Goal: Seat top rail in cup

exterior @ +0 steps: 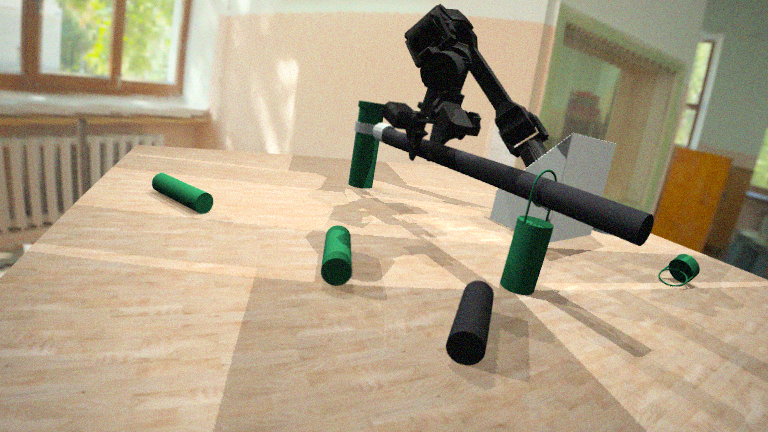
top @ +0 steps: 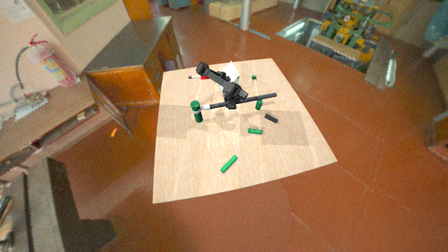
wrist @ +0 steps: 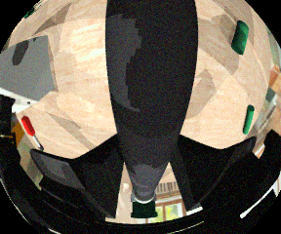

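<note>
The black rail [top: 265, 96] [exterior: 481, 169] [wrist: 152, 63] runs through the thin green loop cap [exterior: 531, 195] on the short green post [top: 258, 105] [exterior: 526, 254]. My gripper [top: 231, 104] [exterior: 423, 147] is shut on the rail, nearer its cup end. The tall green post [top: 198, 117] [exterior: 363, 158] stands upright. Its silver brace band [top: 196, 112] [exterior: 363, 128] sits up near the post cap [top: 195, 104] [exterior: 370, 105]. The silver rail-end cup [top: 206, 107] [exterior: 379, 131] hangs on the band, and the rail's cut end meets it. How deep the end sits inside is hidden.
Green cylinders [top: 255, 131] [top: 229, 163] [exterior: 336, 254] [exterior: 182, 193] and a short black cylinder [top: 270, 118] [exterior: 470, 322] lie on the table. Behind are a grey-white block [top: 231, 70] [exterior: 586, 161], a red-handled tool [top: 205, 77] [wrist: 28, 126] and a small green looped cap [top: 254, 77] [exterior: 684, 267].
</note>
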`<state>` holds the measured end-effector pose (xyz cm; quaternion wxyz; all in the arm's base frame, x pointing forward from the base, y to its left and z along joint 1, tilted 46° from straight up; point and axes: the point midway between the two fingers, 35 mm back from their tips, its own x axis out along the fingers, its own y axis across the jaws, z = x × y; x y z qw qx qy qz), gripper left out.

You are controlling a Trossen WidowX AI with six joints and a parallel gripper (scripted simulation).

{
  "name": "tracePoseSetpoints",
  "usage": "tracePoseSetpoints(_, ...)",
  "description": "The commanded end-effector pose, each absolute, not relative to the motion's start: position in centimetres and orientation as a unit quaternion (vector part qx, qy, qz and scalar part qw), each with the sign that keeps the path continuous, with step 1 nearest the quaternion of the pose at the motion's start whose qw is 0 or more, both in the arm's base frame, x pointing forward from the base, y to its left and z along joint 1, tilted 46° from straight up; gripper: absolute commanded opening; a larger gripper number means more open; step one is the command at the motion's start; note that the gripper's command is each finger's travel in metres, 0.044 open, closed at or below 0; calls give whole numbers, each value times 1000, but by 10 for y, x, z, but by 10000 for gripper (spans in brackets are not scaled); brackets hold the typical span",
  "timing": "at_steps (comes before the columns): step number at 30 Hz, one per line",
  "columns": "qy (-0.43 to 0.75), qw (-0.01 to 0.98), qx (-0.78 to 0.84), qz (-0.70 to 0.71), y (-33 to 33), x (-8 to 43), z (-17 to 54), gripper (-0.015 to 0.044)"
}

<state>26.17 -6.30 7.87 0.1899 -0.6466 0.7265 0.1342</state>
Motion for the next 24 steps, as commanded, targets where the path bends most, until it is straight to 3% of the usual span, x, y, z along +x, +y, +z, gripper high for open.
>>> tracePoseSetpoints(1, 727, 190, -647, 133, -63, 262, 79, 0)
tracePoseSetpoints(24, 727, 186, -648, 132, -64, 262, 83, 0)
